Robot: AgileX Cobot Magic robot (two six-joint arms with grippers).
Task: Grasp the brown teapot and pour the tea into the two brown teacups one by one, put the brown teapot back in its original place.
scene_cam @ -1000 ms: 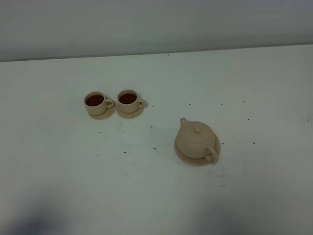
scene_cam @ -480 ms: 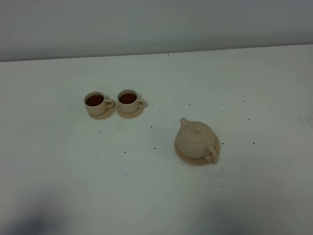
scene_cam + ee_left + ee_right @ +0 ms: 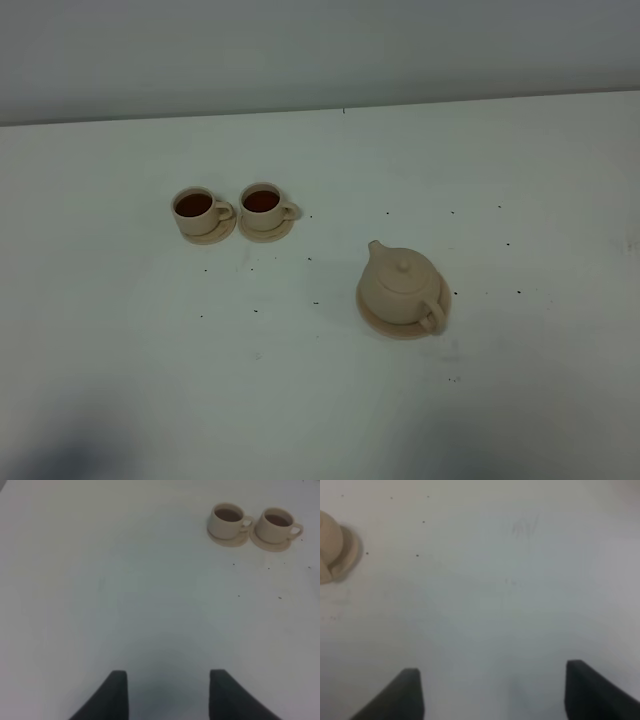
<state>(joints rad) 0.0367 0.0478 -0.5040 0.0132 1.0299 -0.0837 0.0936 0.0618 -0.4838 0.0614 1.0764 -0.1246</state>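
Note:
The brown teapot [image 3: 401, 285] stands upright on its flat round plate [image 3: 378, 324] right of the table's middle, spout toward the cups. Part of the teapot also shows in the right wrist view [image 3: 329, 545]. Two brown teacups, left [image 3: 195, 209] and right [image 3: 263, 203], sit side by side on small saucers at the back left, both holding dark tea. They also show in the left wrist view, left cup [image 3: 227, 520] and right cup [image 3: 276, 524]. My left gripper [image 3: 168, 692] is open and empty, well short of the cups. My right gripper [image 3: 492, 692] is open wide and empty, away from the teapot. Neither gripper shows in the exterior view.
The white table [image 3: 320, 400] has small dark specks scattered around the cups and teapot. Its back edge meets a grey wall [image 3: 320, 50]. A dim shadow lies at the table's front left corner [image 3: 50, 455].
The shadow at the front left corner has stayed the same size. The teapot and cups have not moved.

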